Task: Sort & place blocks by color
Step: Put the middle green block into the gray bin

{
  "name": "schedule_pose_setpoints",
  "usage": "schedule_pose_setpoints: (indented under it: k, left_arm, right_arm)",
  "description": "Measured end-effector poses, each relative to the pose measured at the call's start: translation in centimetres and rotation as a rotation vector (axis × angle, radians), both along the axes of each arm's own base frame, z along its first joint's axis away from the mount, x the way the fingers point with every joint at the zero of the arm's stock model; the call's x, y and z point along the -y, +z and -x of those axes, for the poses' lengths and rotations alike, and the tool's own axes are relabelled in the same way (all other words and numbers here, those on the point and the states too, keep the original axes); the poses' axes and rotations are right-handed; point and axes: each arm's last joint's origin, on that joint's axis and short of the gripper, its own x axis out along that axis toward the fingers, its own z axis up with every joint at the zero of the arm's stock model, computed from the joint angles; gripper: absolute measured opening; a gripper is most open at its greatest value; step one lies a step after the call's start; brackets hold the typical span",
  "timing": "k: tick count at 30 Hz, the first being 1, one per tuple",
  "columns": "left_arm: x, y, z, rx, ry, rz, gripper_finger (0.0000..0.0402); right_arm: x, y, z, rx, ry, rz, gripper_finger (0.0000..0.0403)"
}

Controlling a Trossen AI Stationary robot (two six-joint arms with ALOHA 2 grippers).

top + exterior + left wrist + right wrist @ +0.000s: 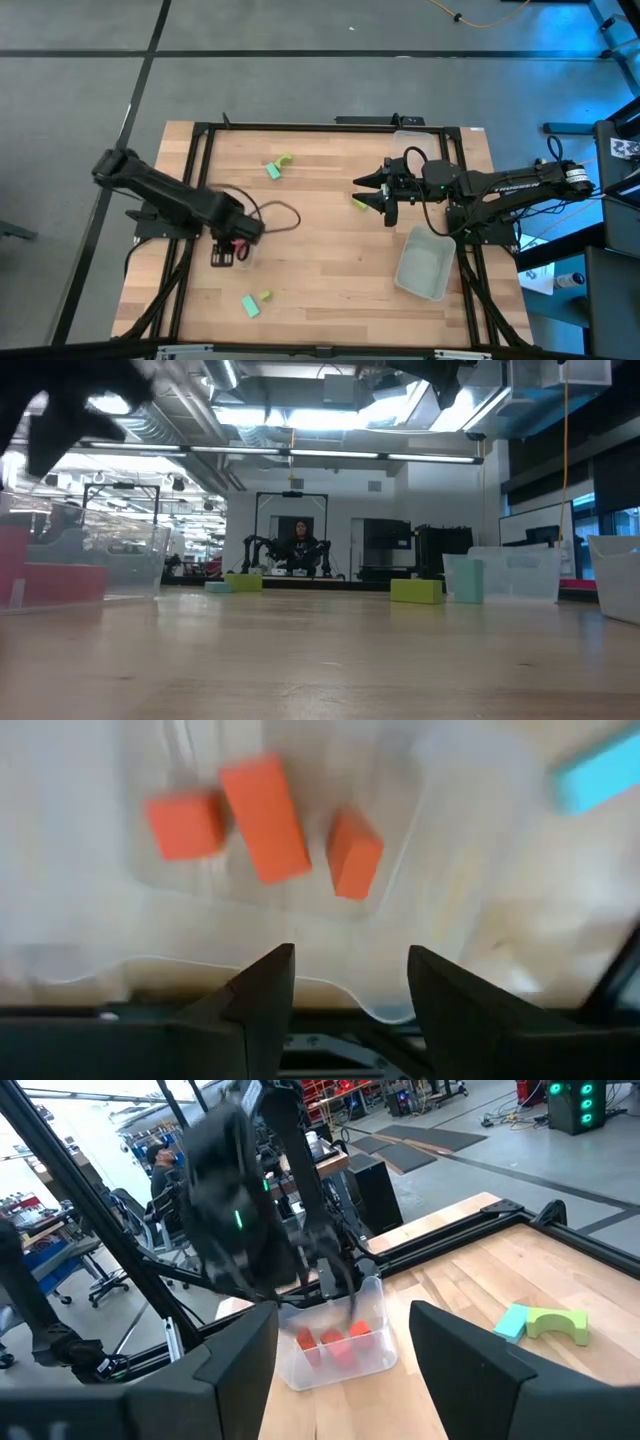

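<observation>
Three red blocks (265,815) lie in a clear tray (415,870) near the table's left edge; they also show in the right wrist view (335,1340). My left gripper (350,960) hovers open just above that tray (228,252). My right gripper (362,192) is open, right of centre and pointing left, with nothing between its fingers (343,1308). A yellow-green block (360,203) lies on the table by it. A teal block (272,171) and a yellow-green arch (286,159) rest near the far edge. Another teal block (250,306) and yellow-green block (265,296) sit near the near edge.
An empty opaque grey tray (425,262) stands at the right side under my right arm, and a clear tray (408,140) stands at the far edge. A black frame (200,130) rims the table. A cable (280,212) loops beside my left gripper. A person (300,545) sits far behind.
</observation>
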Motion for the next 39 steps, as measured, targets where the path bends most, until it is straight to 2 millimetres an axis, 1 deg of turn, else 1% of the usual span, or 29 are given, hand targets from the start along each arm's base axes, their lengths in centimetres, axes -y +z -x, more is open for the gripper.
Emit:
schedule_pose_setpoints:
  k: [2, 4, 8, 12, 13, 15, 17, 20, 23, 26, 28, 30, 34, 39]
  left_arm:
    - [-0.6, 2.4, 0.4, 0.154, 0.010, -0.013, 0.0187]
    - [-1.3, 4.9, 0.8, 0.378, 0.042, -0.046, 0.0187]
    - [-3.3, 8.9, 1.8, 0.800, 0.194, -0.143, 0.0188]
    - [-5.2, 11.9, 2.6, 1.119, 0.319, -0.236, 0.0188]
    - [-5.5, 12.5, 2.8, 1.208, 0.333, -0.239, 0.0188]
    - [-5.9, 13.0, 3.1, 1.389, 0.331, -0.215, 0.0188]
    - [-6.2, 12.8, 3.3, 1.545, 0.319, -0.167, 0.0188]
    - [-6.5, 10.7, 3.0, 1.657, 0.325, -0.120, 0.0188]
    - [-6.7, 7.7, 2.7, 1.696, 0.366, -0.096, 0.0188]
    - [-6.7, 6.2, 2.6, 1.756, 0.378, -0.081, 0.0188]
    - [-6.6, 5.5, 2.5, 1.742, 0.353, -0.113, 0.0188]
    - [-6.6, 5.1, 2.3, 1.724, 0.334, -0.137, 0.0188]
    - [-6.6, 5.1, 2.3, 1.727, 0.319, -0.160, 0.0188]
    - [-6.7, 5.2, 2.3, 1.727, 0.346, -0.187, 0.0188]
  right_arm:
    - [0.0, 0.0, 0.0, 0.001, 0.000, -0.002, 0.0231]
    - [0.0, 0.1, 0.0, 0.006, 0.000, -0.001, 0.0231]
    - [0.0, 0.1, 0.0, 0.010, 0.000, 0.000, 0.0231]
    - [0.0, 0.2, 0.0, 0.020, 0.004, 0.045, 0.0231]
    - [0.0, 0.2, 0.0, 0.020, 0.004, 0.058, 0.0231]
    - [0.0, 0.3, 0.0, 0.027, 0.006, 0.077, 0.0231]
    - [0.0, 0.3, 0.0, 0.026, 0.007, 0.077, 0.0231]
    - [0.0, 0.3, 0.0, 0.025, 0.007, 0.080, 0.0231]
    - [0.0, 0.3, 0.0, 0.025, 0.007, 0.081, 0.0231]
    - [0.0, 0.3, 0.0, 0.025, 0.007, 0.081, 0.0231]
    - [0.0, 0.3, 0.0, 0.024, 0.007, 0.081, 0.0231]
    - [0.0, 0.3, 0.0, 0.024, 0.007, 0.081, 0.0231]
    - [0.0, 0.3, 0.0, 0.024, 0.007, 0.081, 0.0231]
    - [0.0, 0.3, 0.0, 0.024, 0.006, 0.081, 0.0231]
